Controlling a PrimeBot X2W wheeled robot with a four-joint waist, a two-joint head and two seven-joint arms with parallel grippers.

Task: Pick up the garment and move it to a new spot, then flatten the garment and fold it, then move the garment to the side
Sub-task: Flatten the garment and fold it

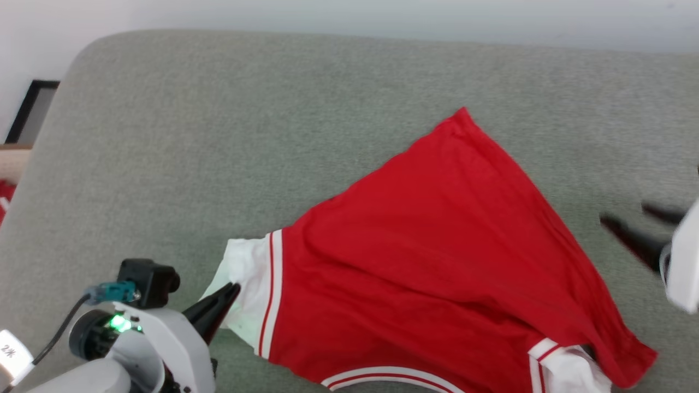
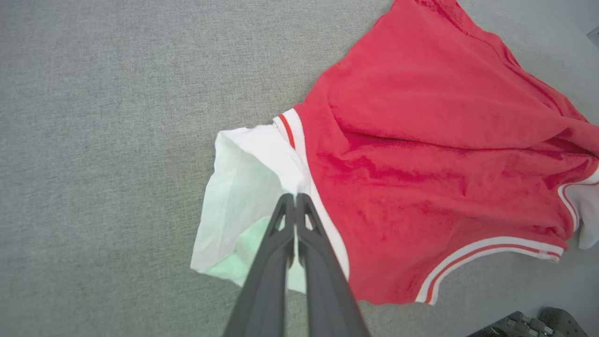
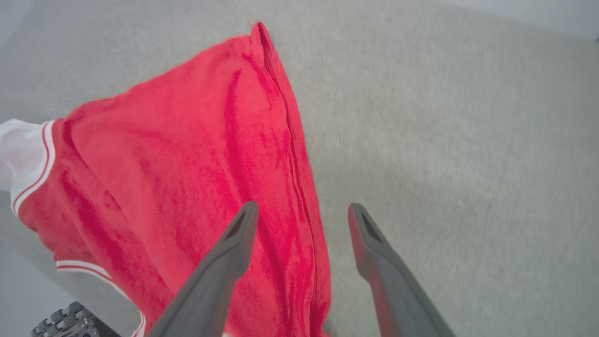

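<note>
The garment [image 1: 426, 245] is a red shirt with white sleeves and striped trim, spread back-up on the grey cushioned surface [image 1: 218, 136]. My left gripper [image 1: 232, 289] is shut on its white left sleeve [image 2: 243, 187], and the cloth puckers at the fingertips [image 2: 295, 196]. My right gripper [image 1: 623, 214] hangs open beside the garment's right edge. In the right wrist view its two fingers straddle that red edge [image 3: 299, 187], with the gripper [image 3: 303, 208] holding nothing. The other white sleeve [image 1: 573, 371] lies at the lower right. Any lettering is hidden.
The grey surface ends in a rounded corner at the far left, with a pale wall behind it. A black frame [image 1: 33, 109] and a beige object with a bit of red cloth [image 1: 5, 196] sit past the left edge. A grey ridged object [image 2: 529, 323] shows near the front.
</note>
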